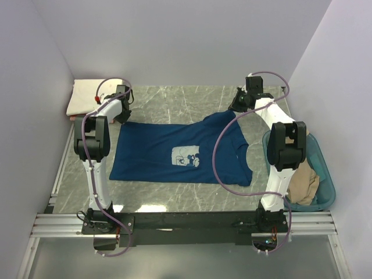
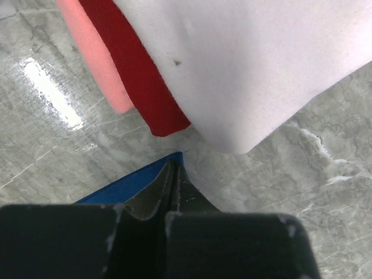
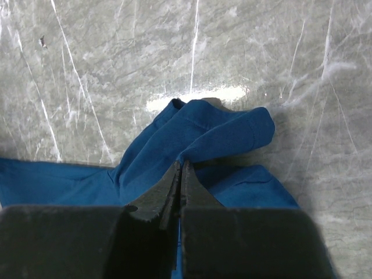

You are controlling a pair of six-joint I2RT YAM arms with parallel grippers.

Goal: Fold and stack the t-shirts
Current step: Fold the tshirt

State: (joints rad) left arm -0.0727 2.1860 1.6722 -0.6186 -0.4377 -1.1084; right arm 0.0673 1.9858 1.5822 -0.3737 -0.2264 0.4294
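A dark blue t-shirt [image 1: 157,154] with a pale square print lies spread flat in the middle of the table. My left gripper [image 1: 123,115] is at its far left corner. In the left wrist view that gripper [image 2: 174,165] is shut, with the blue corner [image 2: 133,183] pinched at its tips. My right gripper [image 1: 237,107] is at the far right sleeve. Seen from the right wrist, this gripper [image 3: 180,165] is shut on the bunched blue sleeve [image 3: 192,131]. A folded cream t-shirt [image 1: 87,96] lies at the far left, on top of a red one [image 2: 139,75] and a pink one [image 2: 96,58].
A teal plastic tub [image 1: 328,180] stands at the right edge and holds a tan t-shirt [image 1: 303,185]. Walls close in the table on the left, back and right. The folded pile sits just beyond my left gripper.
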